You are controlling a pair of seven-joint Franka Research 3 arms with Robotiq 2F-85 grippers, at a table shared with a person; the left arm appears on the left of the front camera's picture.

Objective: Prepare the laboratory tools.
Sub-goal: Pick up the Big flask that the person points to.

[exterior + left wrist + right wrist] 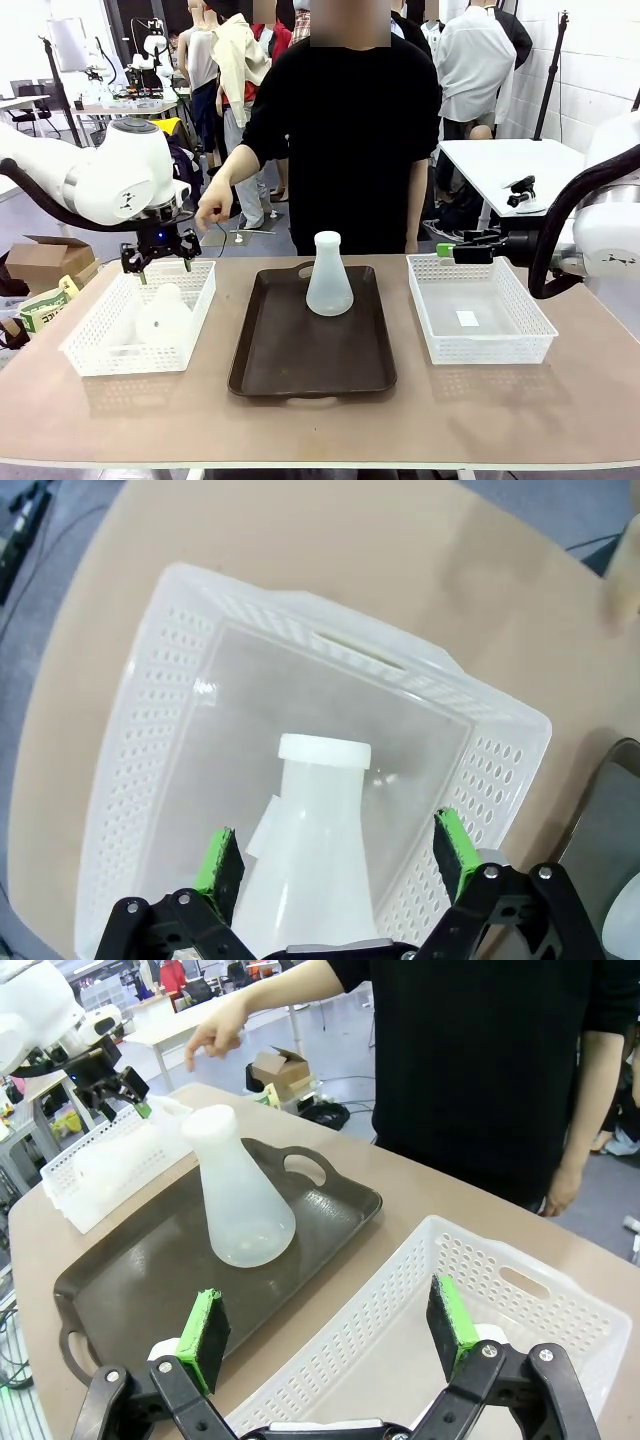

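Note:
One frosted-white conical flask (pixel 329 276) stands upright at the far middle of the dark brown tray (pixel 300 370); the right wrist view has this flask (pixel 236 1203) ahead and left of my right gripper (pixel 328 1330). A second flask (pixel 165 312) lies on its side in the left white mesh basket (pixel 85 350). My left gripper (pixel 160 258) hangs open just above that flask (pixel 312 850), its green pads (pixel 222 858) on either side of the body without touching. My right gripper (pixel 462 251) is open over the far rim of the right basket (pixel 520 340), nothing between its fingers.
A person in black stands at the far side, one hand (pixel 213 210) held out above the table's far left; the same hand (pixel 215 1030) shows in the right wrist view. The right basket (pixel 520 1300) holds just a small white label (pixel 467 318).

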